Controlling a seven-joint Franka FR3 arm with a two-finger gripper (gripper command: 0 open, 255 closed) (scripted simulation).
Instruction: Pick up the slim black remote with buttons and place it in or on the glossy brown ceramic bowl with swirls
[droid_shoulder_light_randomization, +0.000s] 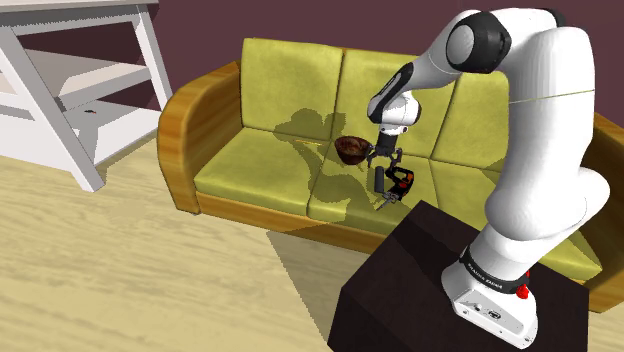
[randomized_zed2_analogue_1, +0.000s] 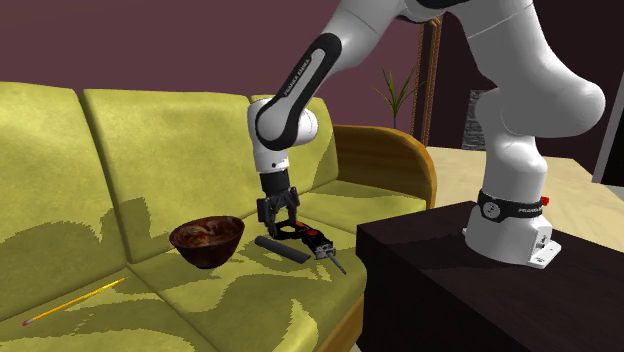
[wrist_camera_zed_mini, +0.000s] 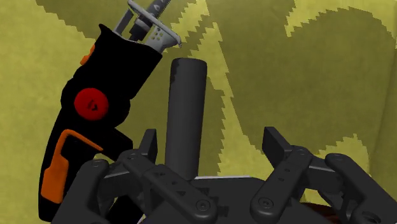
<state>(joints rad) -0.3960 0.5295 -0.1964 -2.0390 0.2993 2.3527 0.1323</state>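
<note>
Your claw (wrist_camera_zed_mini: 212, 141) is hanging wide open over the remote (wrist_camera_zed_mini: 186, 108).
The slim, smooth dark bar is lying ungripped between its fingers; a glossy brown bowl (randomized_zed2_analogue_1: 208, 250) is sitting beside.

Dark grey remote (randomized_zed2_analogue_1: 282, 248), swirled brown bowl (randomized_zed2_analogue_1: 206, 256), olive sofa (randomized_zed2_analogue_1: 150, 140)

White arm (droid_shoulder_light_randomization: 540, 150) — bulky rounded segments, dark grey joints (droid_shoulder_light_randomization: 470, 42). Black lettered band (droid_shoulder_light_randomization: 488, 276), red button (droid_shoulder_light_randomization: 521, 291) at the foot. Gripper (wrist_camera_zed_mini: 211, 137) all black — round screws at its linkages.
</note>
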